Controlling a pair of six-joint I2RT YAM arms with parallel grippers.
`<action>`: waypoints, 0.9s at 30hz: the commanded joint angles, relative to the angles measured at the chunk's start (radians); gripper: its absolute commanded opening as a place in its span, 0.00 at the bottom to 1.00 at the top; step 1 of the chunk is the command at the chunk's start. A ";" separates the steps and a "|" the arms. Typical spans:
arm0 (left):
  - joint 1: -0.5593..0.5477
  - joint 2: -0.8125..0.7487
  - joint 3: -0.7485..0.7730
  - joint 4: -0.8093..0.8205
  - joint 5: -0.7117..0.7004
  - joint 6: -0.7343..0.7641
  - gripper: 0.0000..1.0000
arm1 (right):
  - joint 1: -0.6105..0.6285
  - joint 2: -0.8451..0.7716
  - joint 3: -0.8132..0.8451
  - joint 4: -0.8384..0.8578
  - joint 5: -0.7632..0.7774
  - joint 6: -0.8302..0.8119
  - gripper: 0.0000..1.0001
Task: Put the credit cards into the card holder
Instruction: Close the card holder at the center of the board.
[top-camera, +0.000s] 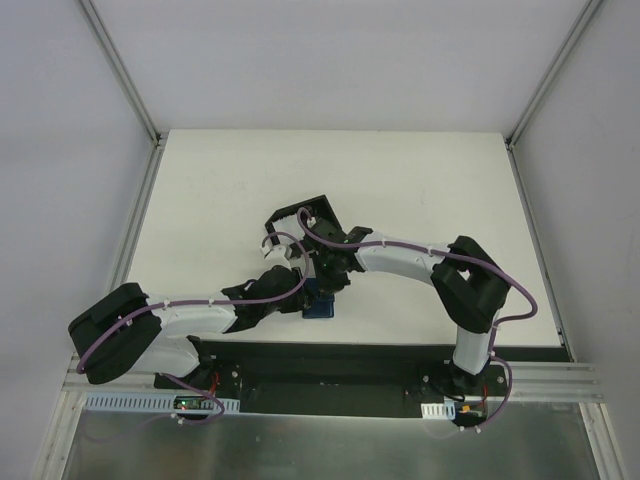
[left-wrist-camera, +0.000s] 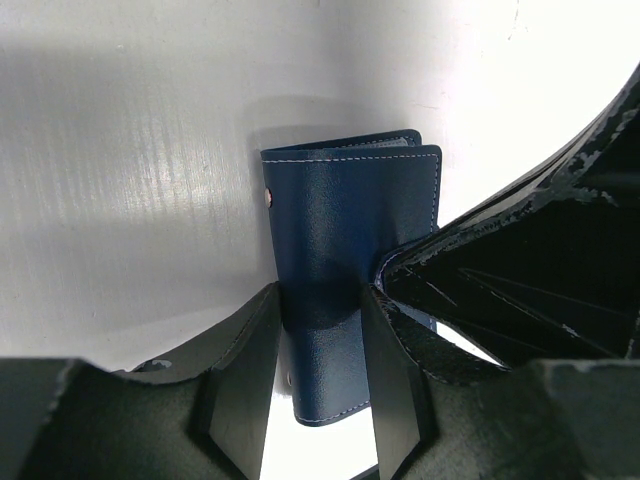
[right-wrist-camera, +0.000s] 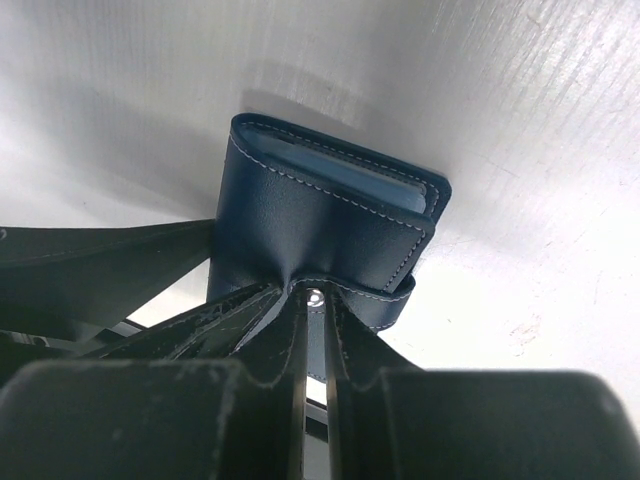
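Left end effector (left-wrist-camera: 320, 300), right end effector (right-wrist-camera: 315, 295): both tight on card holder (left-wrist-camera: 350, 200); black box (top-camera: 322, 208) behind.

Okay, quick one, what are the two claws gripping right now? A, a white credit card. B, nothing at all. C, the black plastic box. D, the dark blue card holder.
D: the left claw clamps the dark blue card holder from both sides, and the right claw pinches it at the snap end.
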 joint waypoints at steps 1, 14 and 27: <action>-0.010 0.029 -0.060 -0.165 0.000 0.007 0.38 | 0.029 0.223 -0.128 -0.018 0.123 -0.013 0.09; -0.007 -0.094 -0.055 -0.200 -0.077 0.048 0.45 | 0.028 -0.082 -0.218 0.210 0.229 -0.022 0.27; 0.016 -0.362 0.023 -0.425 -0.256 0.138 0.97 | 0.015 -0.385 -0.361 0.565 0.167 -0.147 0.50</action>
